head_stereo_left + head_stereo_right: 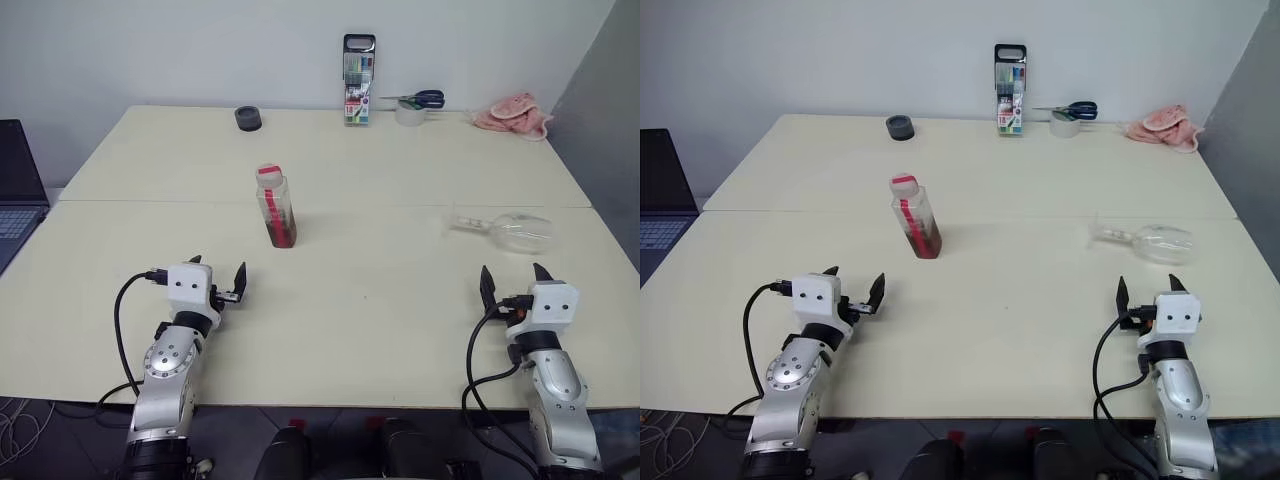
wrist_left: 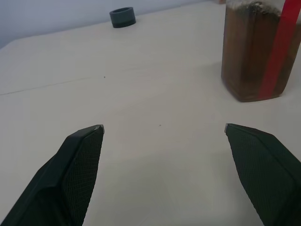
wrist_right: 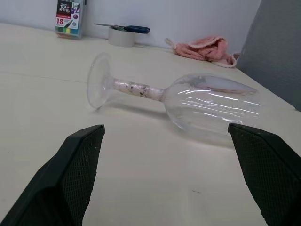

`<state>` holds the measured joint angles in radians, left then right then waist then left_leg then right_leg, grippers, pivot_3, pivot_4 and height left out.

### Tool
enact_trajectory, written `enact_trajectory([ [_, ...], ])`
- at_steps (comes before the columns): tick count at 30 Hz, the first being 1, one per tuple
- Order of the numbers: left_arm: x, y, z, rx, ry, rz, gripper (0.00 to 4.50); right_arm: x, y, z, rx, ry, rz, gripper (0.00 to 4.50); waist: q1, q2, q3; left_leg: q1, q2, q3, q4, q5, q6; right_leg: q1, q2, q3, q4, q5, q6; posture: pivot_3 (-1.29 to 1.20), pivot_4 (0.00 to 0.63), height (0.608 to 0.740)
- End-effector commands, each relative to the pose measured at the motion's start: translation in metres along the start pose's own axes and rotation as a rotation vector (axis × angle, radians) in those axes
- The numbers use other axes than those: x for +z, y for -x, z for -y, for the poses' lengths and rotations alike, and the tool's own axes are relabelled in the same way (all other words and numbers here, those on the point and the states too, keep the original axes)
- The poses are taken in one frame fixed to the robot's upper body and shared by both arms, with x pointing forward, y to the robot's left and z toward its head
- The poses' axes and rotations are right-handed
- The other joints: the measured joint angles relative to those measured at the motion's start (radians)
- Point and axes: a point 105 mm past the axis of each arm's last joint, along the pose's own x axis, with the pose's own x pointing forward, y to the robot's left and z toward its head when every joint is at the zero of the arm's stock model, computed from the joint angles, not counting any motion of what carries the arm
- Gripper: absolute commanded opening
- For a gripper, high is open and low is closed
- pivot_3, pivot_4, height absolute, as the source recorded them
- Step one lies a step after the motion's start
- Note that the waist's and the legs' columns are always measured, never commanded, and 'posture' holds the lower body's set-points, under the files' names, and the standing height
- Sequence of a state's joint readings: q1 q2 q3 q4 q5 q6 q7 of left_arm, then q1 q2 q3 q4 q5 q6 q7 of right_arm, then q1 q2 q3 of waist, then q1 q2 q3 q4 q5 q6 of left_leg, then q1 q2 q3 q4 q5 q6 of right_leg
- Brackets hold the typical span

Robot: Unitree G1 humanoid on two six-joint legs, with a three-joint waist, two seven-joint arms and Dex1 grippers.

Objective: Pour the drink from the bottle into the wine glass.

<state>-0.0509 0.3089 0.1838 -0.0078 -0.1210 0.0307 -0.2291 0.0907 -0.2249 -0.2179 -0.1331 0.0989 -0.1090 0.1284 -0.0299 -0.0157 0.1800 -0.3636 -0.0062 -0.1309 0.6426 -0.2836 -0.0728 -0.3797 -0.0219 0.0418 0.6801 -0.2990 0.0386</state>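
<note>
1. The bottle (image 1: 275, 206) stands upright and capped near the middle of the table (image 1: 400, 300); every other place here is given from it.
2. The head views take in the whole table. The glass (image 1: 505, 230) lies on its side well to the right of the bottle, foot toward the bottle, bowl away.
3. Behind the bottle, along the far edge: a dark ring (image 1: 248, 118) back-left, a marker case (image 1: 359, 80) back-right, then a tape roll (image 1: 410, 115) with scissors (image 1: 418, 99) on it, and a pink cloth (image 1: 513, 112) furthest right. A laptop (image 1: 18, 190) sits far left.
4. The left gripper (image 1: 217, 279) hovers in front of the bottle and a little left, jaws spread wide, holding nothing. The right gripper (image 1: 513, 279) hangs just in front of the glass, jaws equally wide and empty.
5. The left wrist view shows the bottle's base up close: the drink (image 2: 249, 56) is reddish-brown and fills the lower part, beside the red label strip.
6. The right wrist view shows the glass close: a clear empty bowl, speckled pale stem, round foot standing on edge.
</note>
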Motion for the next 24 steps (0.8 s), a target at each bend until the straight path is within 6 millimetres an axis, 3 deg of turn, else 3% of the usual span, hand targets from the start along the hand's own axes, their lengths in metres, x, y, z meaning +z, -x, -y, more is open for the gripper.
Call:
enact_trajectory([
  [1,0.023,-0.002,0.001,-0.013,-0.014,0.095,4.36,0.007,-0.002,0.006,-0.023,0.002,0.029,4.5,0.0,0.0,0.0,0.0,0.0,0.0,0.0,0.0,0.0,0.0,0.0,0.0,0.0,0.0,0.0,0.0,0.15,0.74],
  [16,0.031,-0.001,0.017,-0.113,-0.096,0.126,4.36,0.001,0.0,0.002,0.002,-0.007,0.015,4.5,0.0,0.0,0.0,0.0,0.0,0.0,0.0,0.0,0.0,0.0,0.0,0.0,0.0,0.0,0.0,0.0,0.15,0.74],
  [24,0.035,-0.003,0.016,-0.129,-0.031,0.154,4.36,0.002,0.001,0.0,0.009,-0.008,0.015,4.5,0.0,0.0,0.0,0.0,0.0,0.0,0.0,0.0,0.0,0.0,0.0,0.0,0.0,0.0,0.0,0.0,0.15,0.74],
])
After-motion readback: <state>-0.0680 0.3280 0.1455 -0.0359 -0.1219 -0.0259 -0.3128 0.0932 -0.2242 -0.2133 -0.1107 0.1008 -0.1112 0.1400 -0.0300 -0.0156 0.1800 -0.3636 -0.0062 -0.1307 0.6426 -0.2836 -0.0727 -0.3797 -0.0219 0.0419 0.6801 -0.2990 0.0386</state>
